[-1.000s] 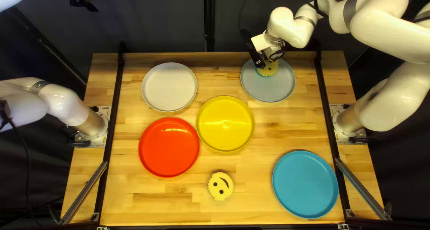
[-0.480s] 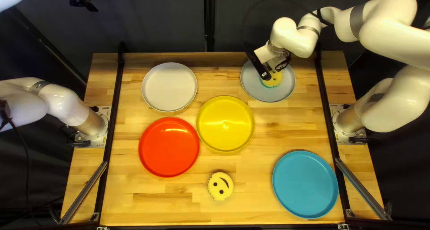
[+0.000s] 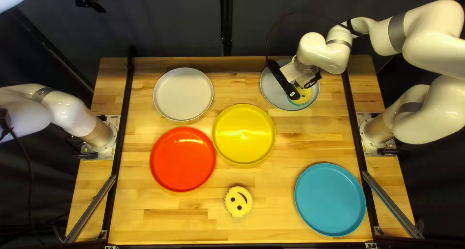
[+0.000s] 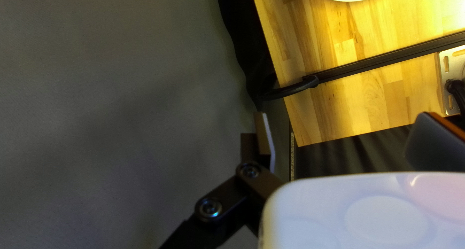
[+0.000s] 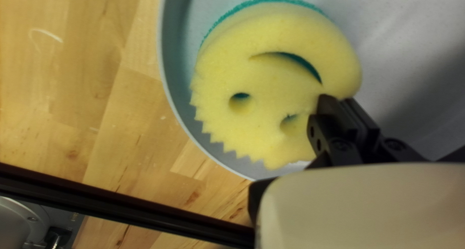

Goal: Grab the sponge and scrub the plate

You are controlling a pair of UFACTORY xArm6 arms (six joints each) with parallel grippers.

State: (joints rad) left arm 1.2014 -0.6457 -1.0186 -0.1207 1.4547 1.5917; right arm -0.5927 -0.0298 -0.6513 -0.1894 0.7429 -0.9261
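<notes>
One sponge (image 5: 271, 82) on the grey plate (image 3: 275, 93) is pinched by your right end effector (image 3: 304, 85); your left end effector (image 3: 90, 2) gapes.

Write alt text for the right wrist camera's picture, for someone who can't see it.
A robot's black jaws, close together, pinch the edge of a yellow smiley-face sponge with a green backing, over a pale grey plate. Past the plate's raised rim lies the wooden table.

The left arm (image 3: 68, 111) and right arm (image 3: 431, 40) are glossy white, rounded, with grey bands (image 3: 397, 32) and metallic bases; shiny round screws (image 4: 210, 208) stud black links (image 4: 227, 190).
</notes>
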